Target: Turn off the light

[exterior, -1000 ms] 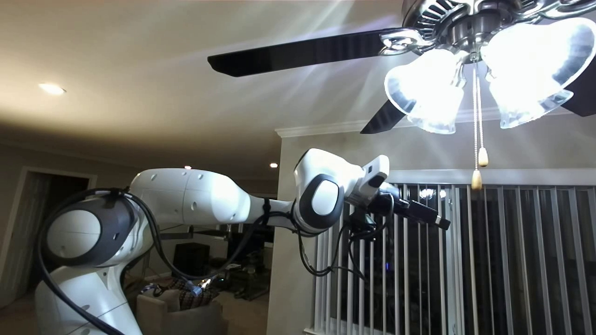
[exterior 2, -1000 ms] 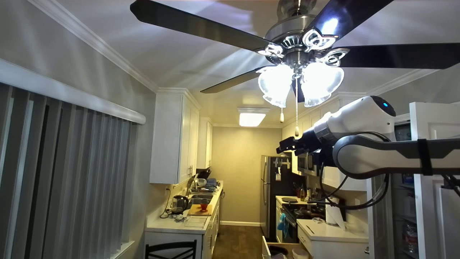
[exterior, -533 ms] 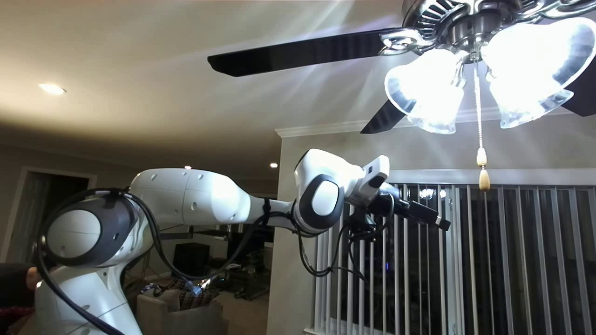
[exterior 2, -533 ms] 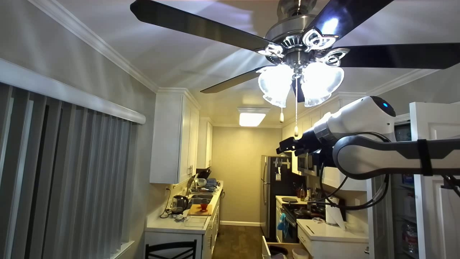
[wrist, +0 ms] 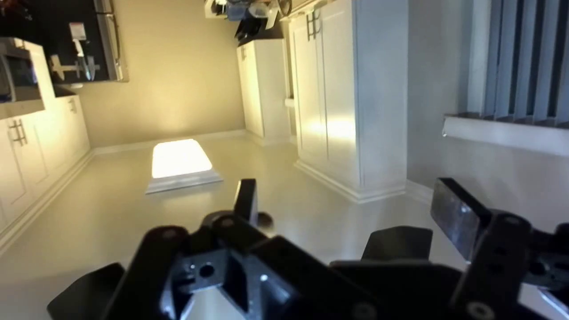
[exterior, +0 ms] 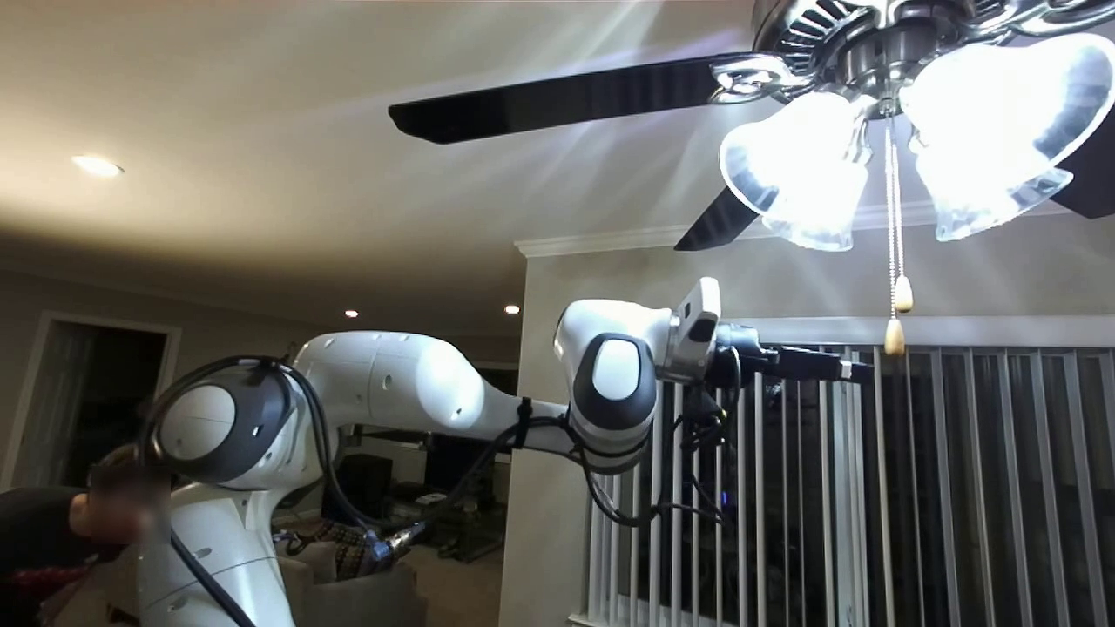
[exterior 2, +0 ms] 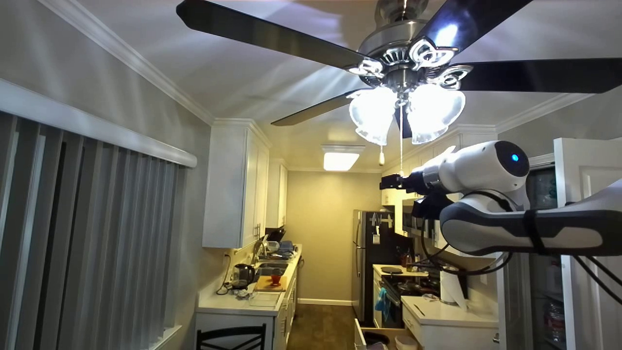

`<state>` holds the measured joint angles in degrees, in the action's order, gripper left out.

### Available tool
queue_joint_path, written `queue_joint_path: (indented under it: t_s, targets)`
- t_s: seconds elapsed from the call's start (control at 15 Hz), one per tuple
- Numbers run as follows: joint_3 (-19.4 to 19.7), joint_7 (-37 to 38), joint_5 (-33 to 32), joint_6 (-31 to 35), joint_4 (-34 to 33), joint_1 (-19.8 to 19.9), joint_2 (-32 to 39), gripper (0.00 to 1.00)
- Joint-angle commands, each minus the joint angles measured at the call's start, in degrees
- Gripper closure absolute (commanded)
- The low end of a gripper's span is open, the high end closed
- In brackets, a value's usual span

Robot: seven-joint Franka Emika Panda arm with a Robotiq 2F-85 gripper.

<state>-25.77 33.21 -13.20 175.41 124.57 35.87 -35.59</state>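
Tool (exterior: pixel 861 372) spread wide; lower chain pull (exterior: pixel 895 337) hangs just ahead, apart.

A home: fridge (exterior 2: pixel 372 247), kettle (exterior 2: pixel 244 275) (on the counter (exterior 2: pixel 224 304)), and, dimly, perhaps an armchair (exterior: pixel 370 596).

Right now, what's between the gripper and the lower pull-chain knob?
In an exterior view, the gap between the gripper and the lower knob looks bare, with only blinds behind it; depth can't be judged there.
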Motion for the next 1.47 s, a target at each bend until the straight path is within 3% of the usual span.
queue_joint_path:
  t_s: [0.0,0.13,0.33,0.73,1.0,1.4]
  targets:
    - [-6.2,3.1,1.4,-0.1,-2.4,12.4,-3.7,0.00]
    - [-7.3,1.9,2.4,-2.7,-4.3,16.0,-4.6,0.00]
    - [-7.5,1.0,2.9,-7.5,-6.8,18.0,-5.2,0.00]
    - [-7.5,1.6,1.1,-16.5,-10.4,15.3,-3.3,0.00]
    - [-9.4,2.7,0.0,-17.2,-12.0,16.3,-1.6,0.00]
    - [-12.5,4.9,-1.0,-16.7,-17.4,21.6,2.0,0.00]
